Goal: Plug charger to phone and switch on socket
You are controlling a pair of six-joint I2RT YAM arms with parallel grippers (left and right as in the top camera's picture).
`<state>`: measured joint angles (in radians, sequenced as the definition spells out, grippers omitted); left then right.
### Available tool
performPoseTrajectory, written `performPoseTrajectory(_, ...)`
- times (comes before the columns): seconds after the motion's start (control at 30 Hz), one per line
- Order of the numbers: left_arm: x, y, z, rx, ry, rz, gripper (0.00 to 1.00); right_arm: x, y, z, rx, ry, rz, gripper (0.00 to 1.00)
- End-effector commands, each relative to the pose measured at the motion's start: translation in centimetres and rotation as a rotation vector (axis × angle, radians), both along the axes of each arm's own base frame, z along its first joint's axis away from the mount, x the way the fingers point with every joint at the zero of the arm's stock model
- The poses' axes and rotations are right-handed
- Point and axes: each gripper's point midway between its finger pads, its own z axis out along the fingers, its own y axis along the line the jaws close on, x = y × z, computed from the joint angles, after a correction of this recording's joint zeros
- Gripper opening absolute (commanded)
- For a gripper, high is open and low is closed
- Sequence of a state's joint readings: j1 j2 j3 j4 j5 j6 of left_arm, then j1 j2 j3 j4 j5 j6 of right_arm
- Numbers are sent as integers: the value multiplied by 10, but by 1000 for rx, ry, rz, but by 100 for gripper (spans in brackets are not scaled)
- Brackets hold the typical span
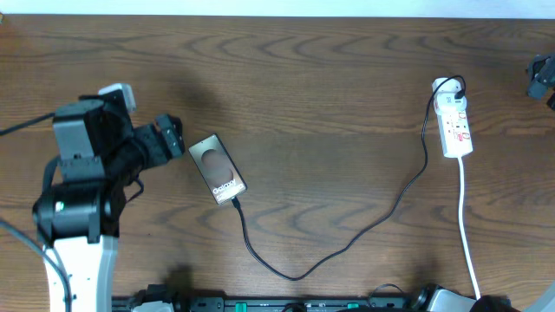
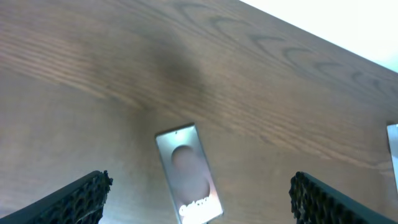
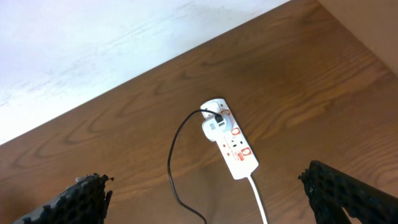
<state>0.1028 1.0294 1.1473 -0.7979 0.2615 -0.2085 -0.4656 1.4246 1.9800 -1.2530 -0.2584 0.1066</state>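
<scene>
The silver phone (image 1: 218, 169) with white "Galaxy" lettering lies on the wooden table, left of centre; it also shows in the left wrist view (image 2: 188, 176). The thin black charger cable (image 1: 347, 241) runs from the phone's lower end in a loop to an adapter in the white socket strip (image 1: 454, 121), also seen in the right wrist view (image 3: 230, 138). My left gripper (image 1: 171, 139) is open and empty, just left of the phone. My right gripper (image 1: 541, 76) is at the far right edge; its wrist view shows the fingers wide apart, well above the strip.
The strip's white cord (image 1: 467, 234) runs down to the table's front edge. Black fixtures and cables (image 1: 260, 303) line the front edge. The left arm's base (image 1: 74, 208) fills the lower left.
</scene>
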Motion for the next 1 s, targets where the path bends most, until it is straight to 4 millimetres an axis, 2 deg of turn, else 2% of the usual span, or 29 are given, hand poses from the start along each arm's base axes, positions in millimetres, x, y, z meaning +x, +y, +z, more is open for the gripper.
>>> performPoseTrajectory(0.0, -19, 7, 4, 47, -16, 25, 93, -1, 3, 3, 11, -12, 2, 99)
performPoseTrajectory(0.2, -44, 8, -14, 67, -60, 45, 94, -1, 3, 3, 11, -12, 2, 99)
performPoseTrajectory(0.33, -37, 9, -18, 82, -256, 50, 94, -1, 3, 3, 11, -12, 2, 99)
performPoseTrajectory(0.37, -31, 10, -15, 89, -379, 56, 94, -1, 3, 3, 11, -12, 2, 99)
performPoseTrajectory(0.47, -26, 10, -9, 105, -568, 60, 94, -1, 3, 3, 11, -12, 2, 99)
performPoseTrajectory(0.7, -36, 9, 2, 187, -923, 52, 94, -1, 3, 3, 11, -12, 2, 99)
performPoseTrajectory(0.8, -45, 8, -14, 246, -1002, 42, 94, -1, 3, 3, 11, -12, 2, 99)
performPoseTrajectory(0.97, -46, 8, -42, 248, -937, 35, 94, -1, 3, 3, 11, -12, 2, 99)
